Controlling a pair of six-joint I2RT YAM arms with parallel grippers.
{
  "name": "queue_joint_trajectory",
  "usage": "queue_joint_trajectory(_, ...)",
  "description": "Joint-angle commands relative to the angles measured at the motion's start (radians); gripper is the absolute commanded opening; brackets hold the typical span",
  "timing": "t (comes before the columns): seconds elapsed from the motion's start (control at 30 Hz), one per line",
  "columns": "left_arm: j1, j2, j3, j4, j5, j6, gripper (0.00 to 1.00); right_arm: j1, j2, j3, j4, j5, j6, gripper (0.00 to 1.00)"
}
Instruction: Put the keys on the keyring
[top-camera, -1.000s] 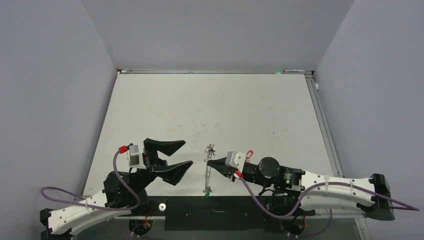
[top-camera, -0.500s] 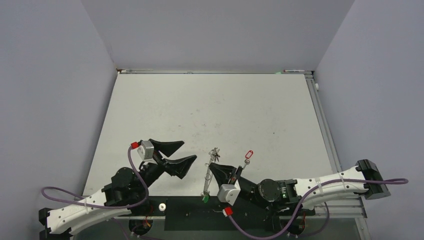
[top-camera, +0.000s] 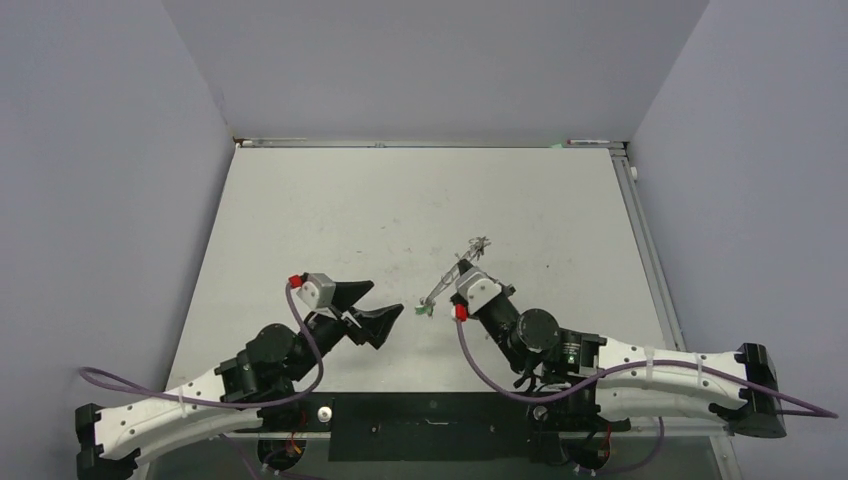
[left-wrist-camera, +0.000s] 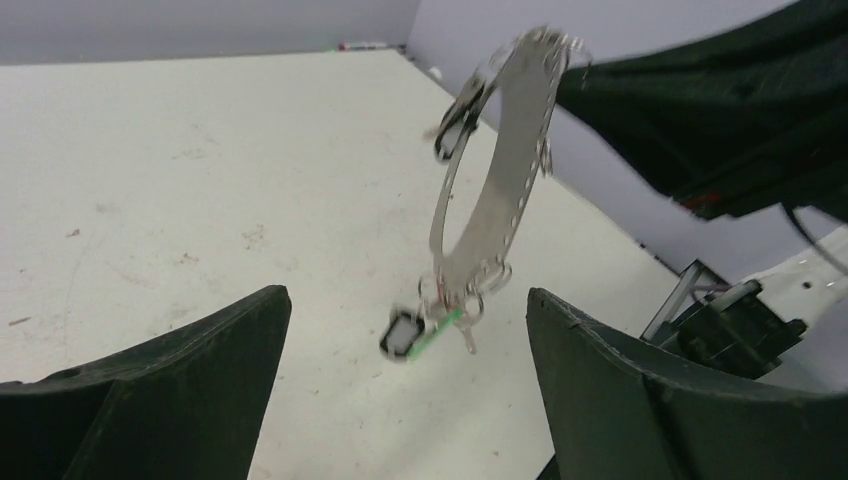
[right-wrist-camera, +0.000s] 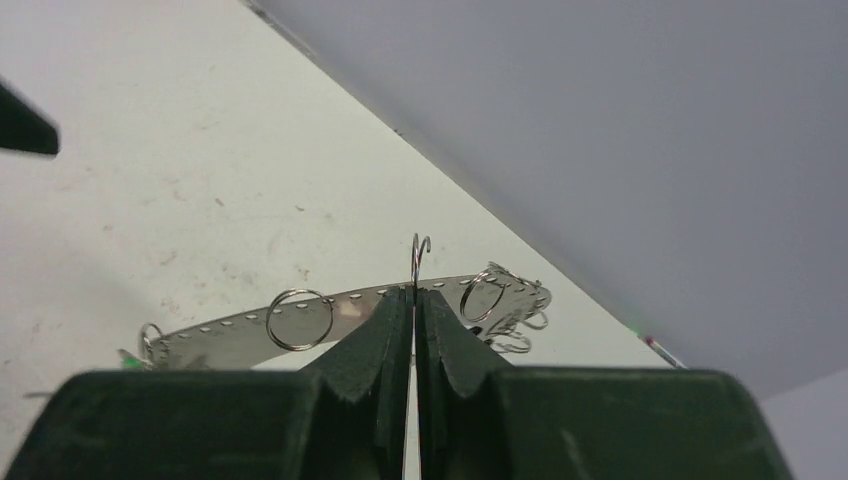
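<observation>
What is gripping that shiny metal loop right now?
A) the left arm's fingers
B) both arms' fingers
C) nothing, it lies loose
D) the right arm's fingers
D: the right fingers are pinched shut on the keyring and hold it up, while the left fingers stand wide open, short of it and not touching it.

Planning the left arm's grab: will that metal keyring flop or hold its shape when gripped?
The keyring is probably stiff: pinched at one spot by the right gripper, it holds its loop in the air. Its green-tagged key hangs loose, so it will likely swing.
</observation>
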Motion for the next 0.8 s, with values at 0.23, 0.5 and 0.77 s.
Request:
queue_joint_trajectory(0.23,-0.002,0.473,0.142,0.062,0.083,0.025,0.82,-0.204,-0.049,0.167,-0.198,0.337,0.27,0.05)
queue_joint_trajectory(0.5,-0.008,0.92,0.46,-0.11,0.079,-0.17,0.73,-0.321,-0.085,0.31,-0.434,0.433,0.393,0.05)
queue_joint_trajectory(0.77,-0.051,1.294,0.784,-0.347,-0.083,-0.269,0.6,-0.327,-0.125,0.4,-0.585,0.468,0.436,0.05)
